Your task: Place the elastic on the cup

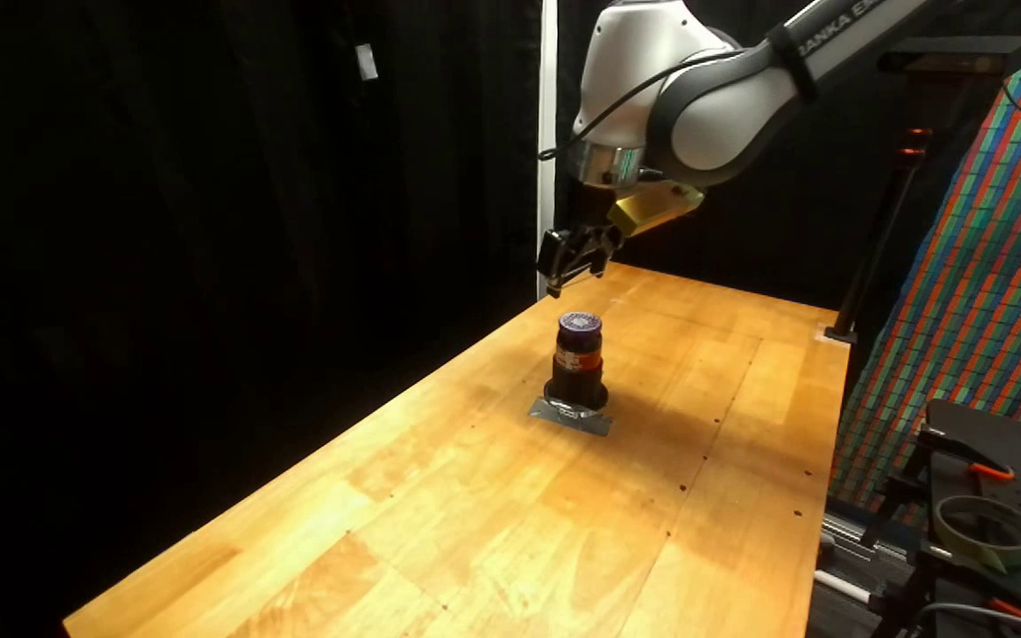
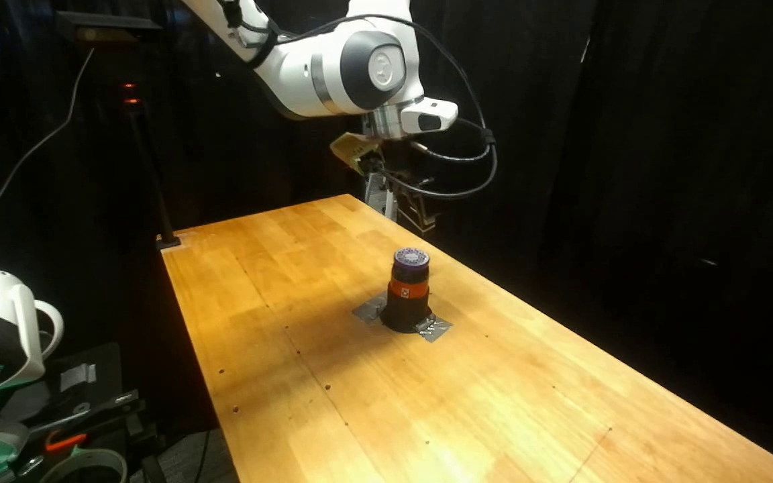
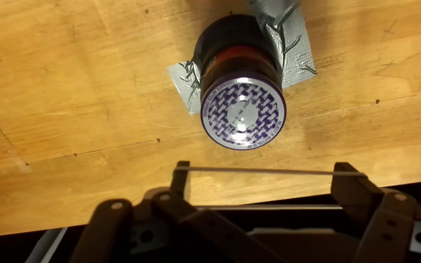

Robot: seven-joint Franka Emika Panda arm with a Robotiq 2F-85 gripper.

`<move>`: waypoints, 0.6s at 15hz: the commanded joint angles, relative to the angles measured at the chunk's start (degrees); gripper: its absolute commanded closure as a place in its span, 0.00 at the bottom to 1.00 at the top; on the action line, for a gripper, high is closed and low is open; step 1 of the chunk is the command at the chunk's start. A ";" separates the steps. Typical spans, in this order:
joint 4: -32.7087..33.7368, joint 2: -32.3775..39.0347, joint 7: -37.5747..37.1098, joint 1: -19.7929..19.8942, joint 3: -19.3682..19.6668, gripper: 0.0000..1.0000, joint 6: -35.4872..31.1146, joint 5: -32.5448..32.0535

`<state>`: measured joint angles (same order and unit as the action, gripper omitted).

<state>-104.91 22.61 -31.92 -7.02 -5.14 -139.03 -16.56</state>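
The cup is a small jar with a purple-and-white lid, an orange band and a dark lower part. It stands upright on the table, and the cup shows in both exterior views (image 1: 579, 359) (image 2: 408, 289) and, from above, in the wrist view (image 3: 243, 114). My gripper (image 3: 263, 168) is open, with its fingers wide apart. The elastic (image 3: 258, 170) is a thin light loop stretched around both fingertips. In an exterior view the gripper (image 1: 575, 280) hangs above and behind the cup, apart from it. In the wrist view the lid lies just beyond the fingertips, left of their middle.
Grey tape (image 1: 571, 416) (image 3: 298, 47) fixes the cup's black base to the wooden table (image 1: 475, 532). The table edge runs beneath the gripper in the wrist view. A black post (image 1: 874, 230) stands at a table corner. A side cart (image 1: 998, 478) carries a tape roll (image 1: 985, 525).
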 commanded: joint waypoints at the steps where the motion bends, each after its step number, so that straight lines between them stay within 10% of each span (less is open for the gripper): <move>1: 6.61 5.99 1.38 -2.73 3.54 0.00 0.22 1.47; 9: 9.87 12.55 4.81 -2.36 5.40 0.00 1.64 7.46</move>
<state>-97.91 32.88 -29.94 -8.93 -0.59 -138.83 -12.40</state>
